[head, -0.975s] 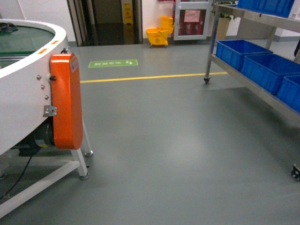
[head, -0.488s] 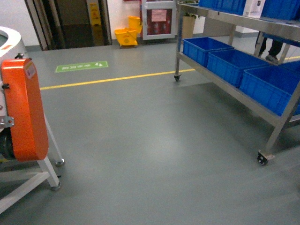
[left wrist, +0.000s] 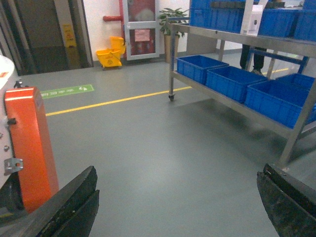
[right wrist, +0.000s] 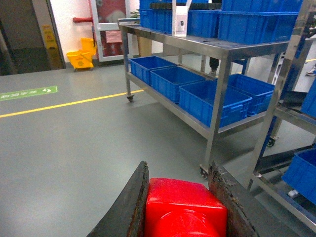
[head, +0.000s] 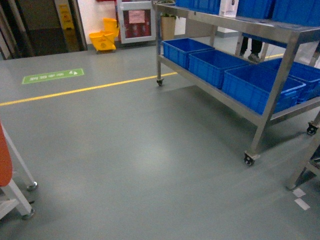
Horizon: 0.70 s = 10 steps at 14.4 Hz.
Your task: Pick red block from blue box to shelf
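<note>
From the head view neither hand shows; the shelf point(head: 235, 65) stands ahead to the right on casters, its lower tier filled with dark blue crates point(head: 260, 87), and open grey floor point(head: 135, 150) lies between the robot and it. Against the head pictures from a moment ago, the shelf has slid from the far right edge toward the middle and more of it shows, while the orange-guarded machine point(head: 4, 162) has drifted almost out at the left, so the base is turning right toward the rack. In the left wrist view the left hand point(left wrist: 177, 202) is spread wide with nothing between its fingers, the shelf well ahead and to its right. In the right wrist view the right hand point(right wrist: 182, 207) is pinching the red block point(right wrist: 185, 207), which sits snug between both fingers, the shelf ahead and slightly right of it. The blue box is in no view. The step in hand looks like the carry from box to shelf; the next move calls for closing the remaining floor, squaring up to the rack, then lifting the right hand to a free spot on a tier before letting go.
</note>
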Available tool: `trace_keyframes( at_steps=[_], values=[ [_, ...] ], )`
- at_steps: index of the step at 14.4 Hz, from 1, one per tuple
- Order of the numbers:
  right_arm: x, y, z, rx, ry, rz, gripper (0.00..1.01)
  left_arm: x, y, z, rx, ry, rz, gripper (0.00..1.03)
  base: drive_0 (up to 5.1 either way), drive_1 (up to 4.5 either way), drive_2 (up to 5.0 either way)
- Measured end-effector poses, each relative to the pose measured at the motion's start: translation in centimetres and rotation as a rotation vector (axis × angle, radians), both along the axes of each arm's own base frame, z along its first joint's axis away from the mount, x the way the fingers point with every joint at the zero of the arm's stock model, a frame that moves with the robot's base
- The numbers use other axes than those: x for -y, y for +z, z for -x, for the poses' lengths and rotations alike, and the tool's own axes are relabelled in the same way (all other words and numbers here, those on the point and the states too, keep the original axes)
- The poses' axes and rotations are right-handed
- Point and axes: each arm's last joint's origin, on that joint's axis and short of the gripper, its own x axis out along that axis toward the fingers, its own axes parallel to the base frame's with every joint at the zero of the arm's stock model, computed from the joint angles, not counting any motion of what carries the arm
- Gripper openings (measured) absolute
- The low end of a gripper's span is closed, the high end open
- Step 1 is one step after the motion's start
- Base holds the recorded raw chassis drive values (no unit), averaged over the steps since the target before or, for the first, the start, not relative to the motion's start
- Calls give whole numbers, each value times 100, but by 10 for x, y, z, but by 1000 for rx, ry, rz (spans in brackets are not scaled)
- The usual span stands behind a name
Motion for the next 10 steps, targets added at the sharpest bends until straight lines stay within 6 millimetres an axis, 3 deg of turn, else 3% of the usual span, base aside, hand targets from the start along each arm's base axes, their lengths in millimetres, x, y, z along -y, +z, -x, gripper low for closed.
trace_keyframes(
  at_steps=[10],
  values=[
    [0,0,0,0,0,0,29,0,0,0,0,0,0,98,-157,-157,-157]
  ],
)
